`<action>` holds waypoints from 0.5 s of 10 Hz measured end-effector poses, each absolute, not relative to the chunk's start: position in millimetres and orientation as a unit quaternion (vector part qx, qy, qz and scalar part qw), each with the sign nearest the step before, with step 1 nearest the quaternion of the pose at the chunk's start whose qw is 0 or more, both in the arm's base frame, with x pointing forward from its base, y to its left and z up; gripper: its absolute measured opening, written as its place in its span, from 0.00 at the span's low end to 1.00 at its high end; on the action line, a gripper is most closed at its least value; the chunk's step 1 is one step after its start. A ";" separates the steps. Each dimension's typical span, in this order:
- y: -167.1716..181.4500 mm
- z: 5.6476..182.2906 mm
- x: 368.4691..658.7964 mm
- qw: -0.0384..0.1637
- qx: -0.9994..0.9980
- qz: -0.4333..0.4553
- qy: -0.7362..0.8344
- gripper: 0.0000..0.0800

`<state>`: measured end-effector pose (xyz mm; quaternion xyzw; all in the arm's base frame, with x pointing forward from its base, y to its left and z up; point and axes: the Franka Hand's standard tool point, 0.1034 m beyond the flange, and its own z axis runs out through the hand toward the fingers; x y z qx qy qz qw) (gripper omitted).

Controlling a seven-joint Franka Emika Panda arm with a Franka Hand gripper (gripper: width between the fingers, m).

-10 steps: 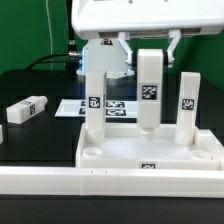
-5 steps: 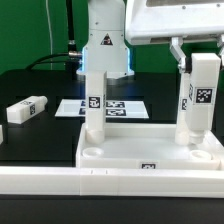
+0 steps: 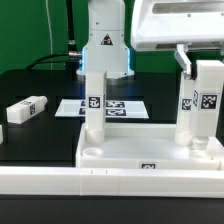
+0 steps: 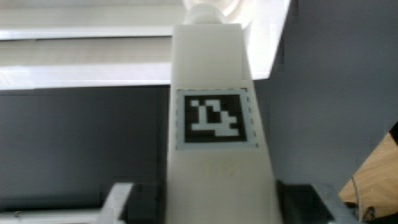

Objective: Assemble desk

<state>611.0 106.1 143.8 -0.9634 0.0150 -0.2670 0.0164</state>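
Note:
The white tray-like tabletop point(image 3: 150, 152) lies with its rim up. One white leg point(image 3: 93, 105) stands upright in its far left corner and another point(image 3: 185, 112) in its far right corner. My gripper point(image 3: 206, 62) is shut on a third tagged leg point(image 3: 208, 102) and holds it upright over the tabletop's right side, just in front of the right standing leg. In the wrist view this leg point(image 4: 214, 110) runs out from between the fingers point(image 4: 128, 200), tag facing the camera; the gripper point(image 4: 214, 206) is closed on it. A fourth leg point(image 3: 25, 108) lies on the table at the exterior view's left.
The marker board point(image 3: 118, 107) lies flat behind the tabletop. A long white rail point(image 3: 100, 182) runs along the front edge. The robot base point(image 3: 103, 45) stands at the back. Black table surface surrounds the loose leg.
My gripper carried the held leg from above the tabletop's middle to its right side, then a little further right and lower. The other legs have not moved.

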 end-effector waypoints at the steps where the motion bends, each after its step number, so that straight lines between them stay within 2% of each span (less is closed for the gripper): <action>1: 107.5 143.3 610.4 0.017 -0.964 -0.266 0.014 0.36; 5: 104.0 135.9 608.5 0.013 -0.965 -0.261 0.014 0.36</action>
